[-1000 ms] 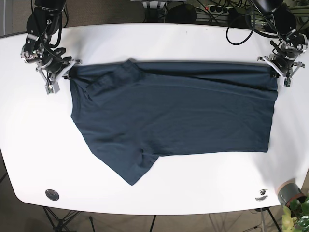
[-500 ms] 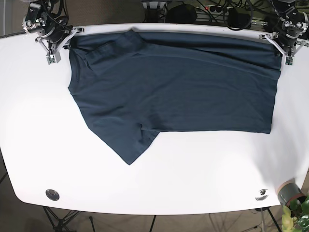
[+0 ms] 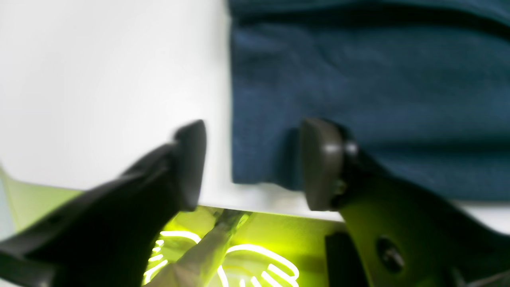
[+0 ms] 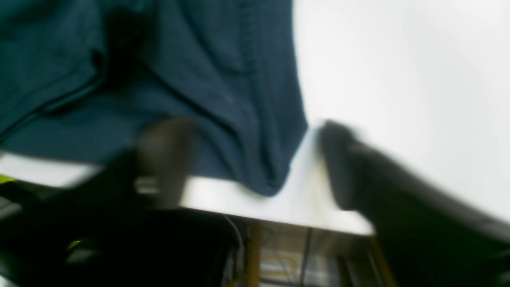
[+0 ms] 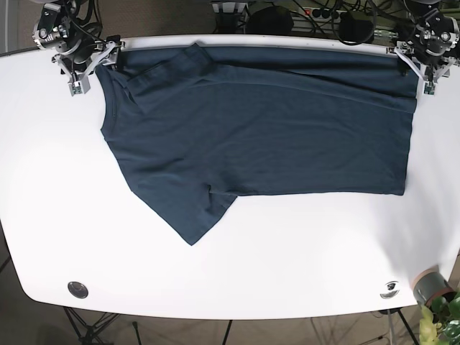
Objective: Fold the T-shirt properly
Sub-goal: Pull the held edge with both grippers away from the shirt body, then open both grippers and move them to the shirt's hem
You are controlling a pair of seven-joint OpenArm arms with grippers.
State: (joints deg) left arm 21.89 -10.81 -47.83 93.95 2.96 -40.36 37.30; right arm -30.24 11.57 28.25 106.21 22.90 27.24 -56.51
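A dark navy T-shirt (image 5: 266,129) lies flat on the white table (image 5: 287,266), its top edge along the far table edge and one sleeve pointing to the front left. My left gripper (image 5: 415,72) is at the shirt's far right corner. In the left wrist view it (image 3: 255,165) is open, and the shirt corner (image 3: 259,159) lies on the table between its fingers (image 3: 322,163). My right gripper (image 5: 97,66) is at the far left corner. In the blurred right wrist view it (image 4: 253,159) is open, with the shirt corner (image 4: 267,179) between its fingers.
A grey cylinder (image 5: 429,285) and a plant (image 5: 445,316) stand off the table's front right corner. Two small round fittings (image 5: 77,289) (image 5: 390,289) sit near the front edge. Cables and gear (image 5: 323,14) lie behind the far edge.
Both arms moved toward the far table edge, and the shirt's top edge went with them. In the last half second both grippers have been opening.
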